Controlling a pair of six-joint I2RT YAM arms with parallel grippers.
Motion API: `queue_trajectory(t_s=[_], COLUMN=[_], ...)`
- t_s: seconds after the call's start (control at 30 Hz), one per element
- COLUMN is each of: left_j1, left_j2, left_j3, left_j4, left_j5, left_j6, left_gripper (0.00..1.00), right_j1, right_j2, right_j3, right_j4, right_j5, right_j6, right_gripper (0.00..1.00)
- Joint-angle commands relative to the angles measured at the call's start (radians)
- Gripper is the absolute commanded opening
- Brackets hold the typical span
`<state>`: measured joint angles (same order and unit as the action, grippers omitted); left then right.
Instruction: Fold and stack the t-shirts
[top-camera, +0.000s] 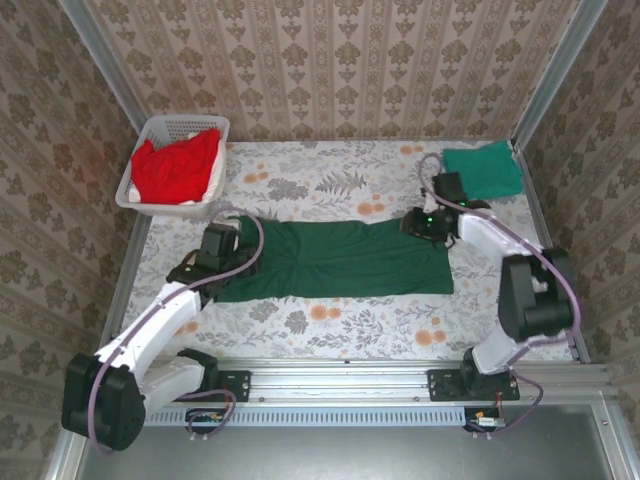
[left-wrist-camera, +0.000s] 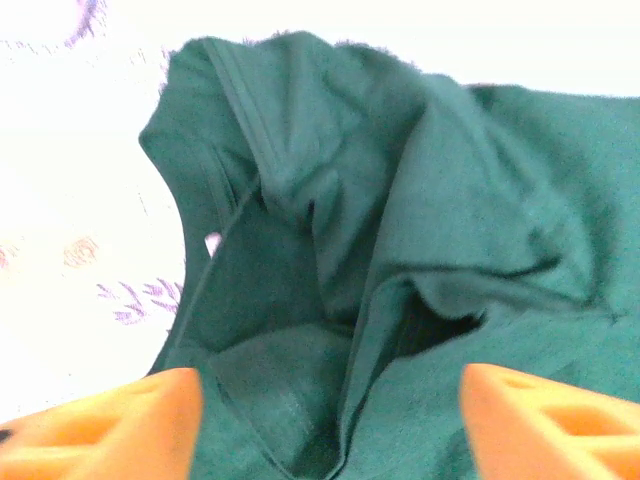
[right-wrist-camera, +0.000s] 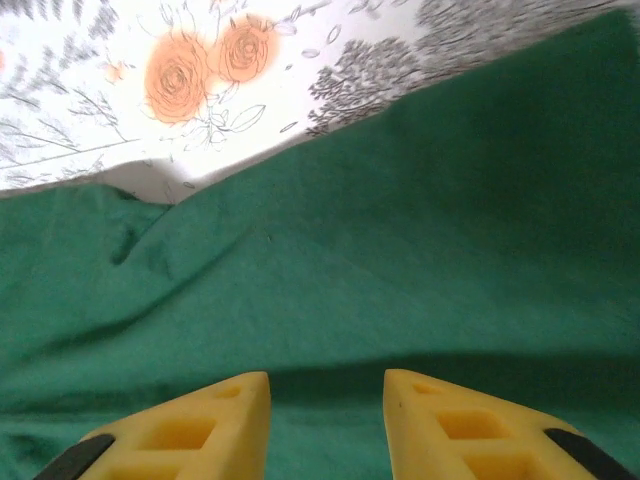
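The floral table (top-camera: 330, 325) carries a dark forest-green t-shirt (top-camera: 340, 258), folded into a long band across its middle. A white slotted basket (top-camera: 172, 127) at the far left corner holds red t-shirts (top-camera: 175, 170). A folded teal t-shirt (top-camera: 483, 170) lies far right. The left gripper (left-wrist-camera: 328, 385) hangs wide open over the collar end, holding nothing. The right gripper (right-wrist-camera: 325, 385), jaws slightly apart, is empty over the other end. A pale neck tag (left-wrist-camera: 212, 242) is too blurred to read.

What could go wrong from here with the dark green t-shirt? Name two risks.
1. The dark green t-shirt is bunched at the collar below the open left gripper; folding on may press wrinkles in.
2. The right gripper sits low over the cloth; pulling away might snag it and spoil the fold.
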<state>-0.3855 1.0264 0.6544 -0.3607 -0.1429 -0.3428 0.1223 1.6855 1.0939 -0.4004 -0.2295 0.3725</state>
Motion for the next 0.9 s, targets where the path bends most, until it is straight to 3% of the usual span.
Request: queue_trajectory(t_s=[0.0,0.2,0.37,0.47,0.6,0.67,0.73,0.87], left_j1=[0.022,0.038,0.072,0.072,0.074,0.081,0.094,0.12], left_j2=[0.006,0.228,0.483,0.513,0.45,0.403,0.388,0.504], left_j3=[0.064,0.137,0.287,0.289,0.254,0.231,0.217,0.28], left_j4=[-0.041,0.033,-0.01,0.009,0.011,0.016,0.04,0.045], left_j5=[0.028,0.097,0.126,0.155,0.158,0.142,0.163,0.181], left_j6=[-0.008,0.018,0.005,-0.005,-0.019,-0.024,-0.02,-0.006], left_gripper=[0.79,0.9,0.83,0.78,0.77,0.84,0.92,0.89], right_j1=[-0.014,-0.092,-0.15,-0.143,-0.085,-0.017,0.051,0.132], right_j2=[0.132,0.193,0.119,-0.002,-0.122,-0.14,-0.108,0.063], right_j3=[0.082,0.043,-0.004,-0.041,-0.077,-0.095,-0.077,0.03], right_j4=[-0.088,-0.069,-0.07,-0.066,-0.059,-0.007,0.032,0.029], right_j5=[0.142,0.141,0.093,0.091,0.134,0.142,0.122,0.142], right_j6=[0.076,0.12,0.12,0.108,0.095,0.095,0.1,0.11], right_gripper=[0.37,0.39,0.4,0.43,0.46,0.5,0.5,0.49])
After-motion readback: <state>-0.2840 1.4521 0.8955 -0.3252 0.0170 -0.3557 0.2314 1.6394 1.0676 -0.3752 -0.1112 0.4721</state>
